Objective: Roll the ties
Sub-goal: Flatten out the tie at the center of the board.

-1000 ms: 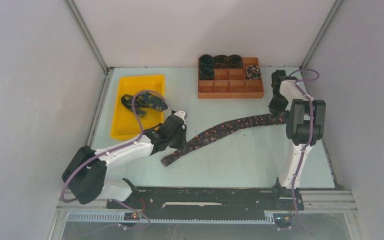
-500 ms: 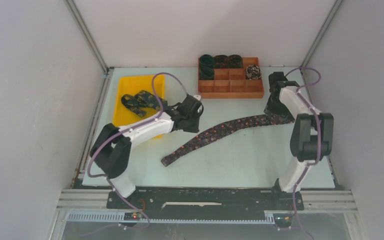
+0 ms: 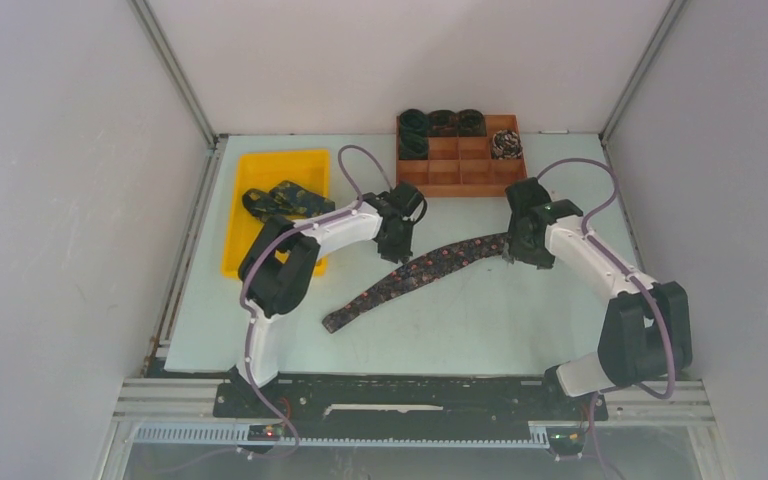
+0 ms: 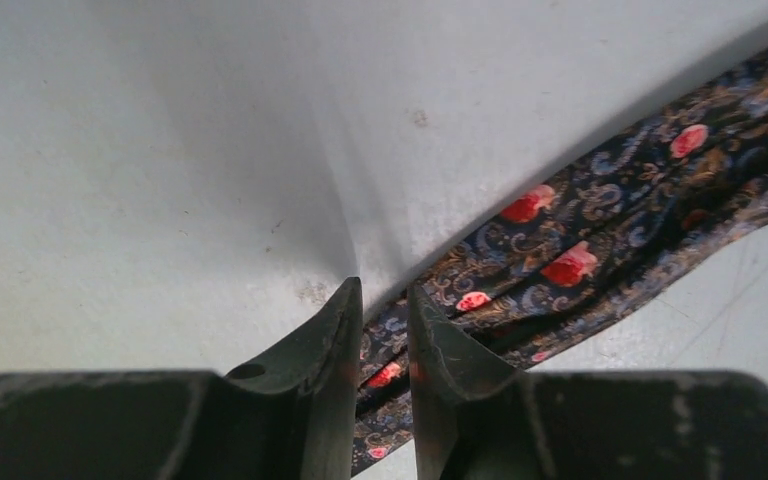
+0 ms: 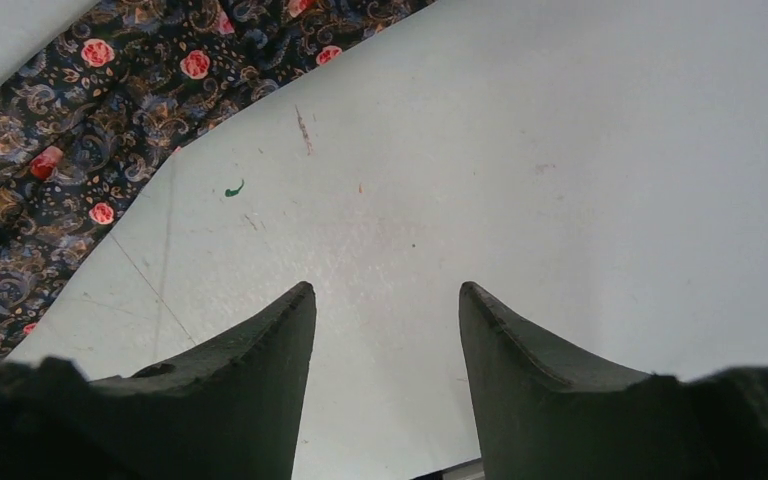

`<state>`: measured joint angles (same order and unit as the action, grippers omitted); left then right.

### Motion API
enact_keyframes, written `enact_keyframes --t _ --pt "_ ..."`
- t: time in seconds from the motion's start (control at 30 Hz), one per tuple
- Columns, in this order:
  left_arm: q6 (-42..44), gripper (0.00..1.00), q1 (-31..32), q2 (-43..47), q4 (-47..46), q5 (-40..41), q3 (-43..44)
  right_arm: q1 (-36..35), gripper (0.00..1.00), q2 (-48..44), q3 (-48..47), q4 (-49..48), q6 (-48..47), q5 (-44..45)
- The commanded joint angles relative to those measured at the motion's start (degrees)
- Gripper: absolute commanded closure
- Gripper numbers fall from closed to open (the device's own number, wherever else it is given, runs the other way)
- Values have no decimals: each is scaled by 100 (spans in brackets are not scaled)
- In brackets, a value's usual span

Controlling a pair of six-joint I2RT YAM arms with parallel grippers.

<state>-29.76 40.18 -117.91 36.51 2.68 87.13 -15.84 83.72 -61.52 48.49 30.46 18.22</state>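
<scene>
- The tie (image 3: 415, 275) to be rolled lies flat on the tabletop (image 3: 520, 320) in the centre of the top view. It is one long band whose axis runs on a diagonal from lower left to upper right, bowing slightly upward in the middle.
- The left end effector (image 3: 397, 245) sits against the upper edge of the band, about a quarter of the way along from its lower-left end. In the left wrist view its fingers (image 4: 335, 335) are drawn almost together, with only a thin slit between them and the patterned cloth right at the tips. I cannot tell whether any fabric is pinched in that slit.
- The right end effector (image 3: 518, 248) is near the tie's upper-right end. Its fingers (image 5: 260, 350) stand well apart over bare tabletop, and in the right wrist view the cloth lies off to the upper left of the frame, beside the gap and not inside it.
- My reading is that the right arm is the nearer one to an end from which a roll can start. To take hold, it would need to shift toward the upper right of the top view.
- Finished coils (image 3: 442, 122) fill some upper cells of the wooden tray (image 3: 460, 178). Another tie (image 3: 285, 200) waits in the yellow bin (image 3: 260, 255).
</scene>
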Motion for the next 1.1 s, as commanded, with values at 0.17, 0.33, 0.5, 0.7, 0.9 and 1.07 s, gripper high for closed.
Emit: enact_keyframes --t 0.17,0.33,0.5,0.7,0.9,1.07 --pt "-377 71 -2 -231 319 -534 13 -87 49 -203 181 -316 66 -260" --pt "-514 71 233 -71 253 -711 -366 -185 53 -322 404 -396 89 -324" --pt "-800 71 606 350 -28 -1065 -973 -582 57 -495 506 -349 73 -294" --pt "-979 71 743 1218 -178 -773 -1596 -1076 62 -876 955 -474 168 -515" --pt "-735 56 737 2066 96 118 -1724 -1696 66 -926 1227 -701 507 -845" --pt "-588 51 729 2281 455 745 -1664 -2340 69 -586 1260 -1040 852 -948"
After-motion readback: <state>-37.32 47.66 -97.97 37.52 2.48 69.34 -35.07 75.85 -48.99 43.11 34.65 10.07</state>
